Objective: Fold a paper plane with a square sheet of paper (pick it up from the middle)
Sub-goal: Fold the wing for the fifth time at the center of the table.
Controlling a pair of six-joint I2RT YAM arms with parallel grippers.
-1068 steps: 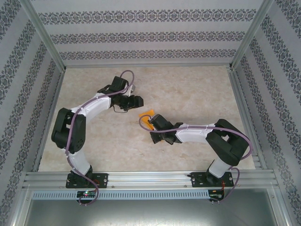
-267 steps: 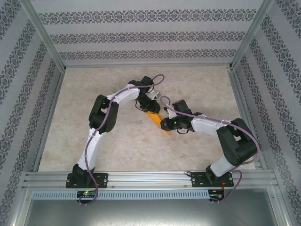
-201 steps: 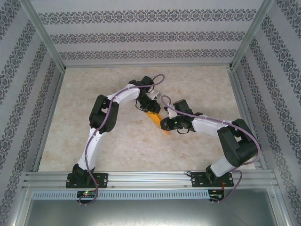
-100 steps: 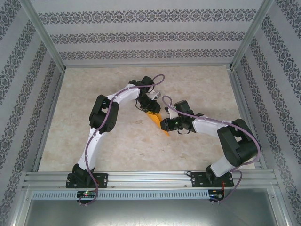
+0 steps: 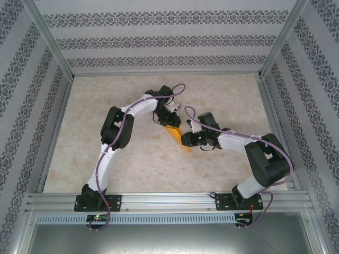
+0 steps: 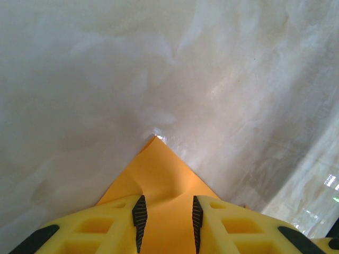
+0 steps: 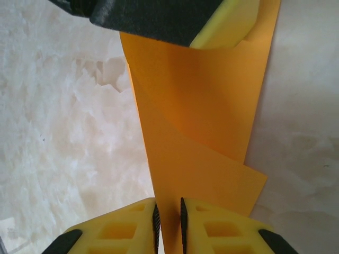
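The orange-yellow sheet of paper [image 5: 176,133] is folded into a narrow pointed shape and lies slanted at the table's middle. My left gripper [image 5: 168,120] is at its far, upper end. In the left wrist view the paper [image 6: 159,174] fills the gap between the two black pads and buckles at the left pad, and its point rests on the table; that gripper [image 6: 168,219] is part open, its fingers pressing on the paper. My right gripper [image 5: 185,142] is at the near end. There its jaws [image 7: 169,222] are slightly open around an upright fold of the paper [image 7: 201,116], and a layered flap spreads to the right. The left gripper's finger [image 7: 222,26] overlaps the paper's far end.
The marble-patterned tabletop [image 5: 123,177] is fenced by aluminium rails [image 5: 159,201] in front and patterned walls on the other sides. Both arms meet near the centre, their purple cables [image 5: 183,114] looping above the paper.
Five seconds ago my left gripper was off to the left, away from the paper; it has come over onto the paper's far end. Over the last second both arms hardly moved.
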